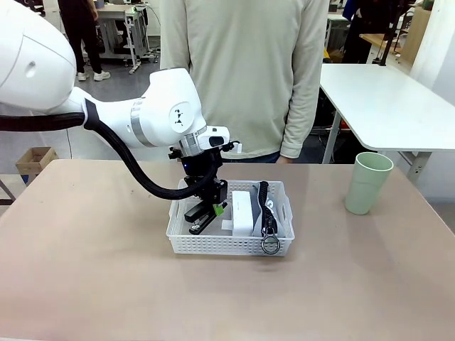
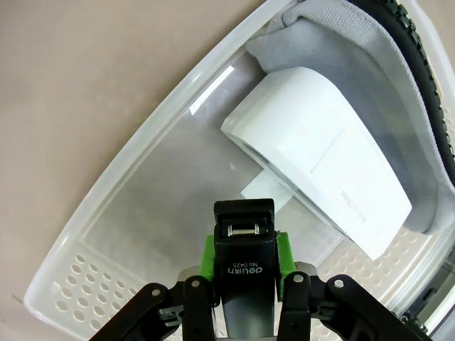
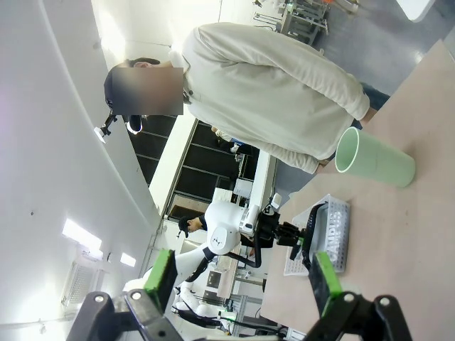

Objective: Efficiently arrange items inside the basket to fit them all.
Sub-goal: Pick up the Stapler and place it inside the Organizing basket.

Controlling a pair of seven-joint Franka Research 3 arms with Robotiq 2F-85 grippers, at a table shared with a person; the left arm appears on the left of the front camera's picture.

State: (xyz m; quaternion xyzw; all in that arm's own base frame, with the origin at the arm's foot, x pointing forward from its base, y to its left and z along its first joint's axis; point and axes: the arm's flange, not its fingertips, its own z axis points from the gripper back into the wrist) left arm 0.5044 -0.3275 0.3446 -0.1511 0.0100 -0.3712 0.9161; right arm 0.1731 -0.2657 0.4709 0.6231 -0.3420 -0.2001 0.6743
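Observation:
The white basket [image 1: 231,244] stands mid-table. My left gripper [image 1: 211,204] reaches down into its left part, and its green pads [image 2: 208,257] sit tight against both sides of the small black stapler [image 2: 245,273], which lies low over the basket floor [image 2: 149,206]. Beside the stapler lies the white boxy device [image 2: 320,177], and past it the grey zip pouch [image 2: 334,42] leans along the right wall, its ring [image 1: 270,245] at the front. The pale green cup [image 1: 368,182] stands upright on the table to the right of the basket. My right gripper [image 3: 242,280] is held high, open, nothing between its fingers.
A person in a cream sweater [image 1: 245,71] stands at the far edge of the table, a hand showing below one cuff. The tan tabletop [image 1: 85,249] is bare left of the basket and in front of it. A white table [image 1: 391,99] stands behind at the right.

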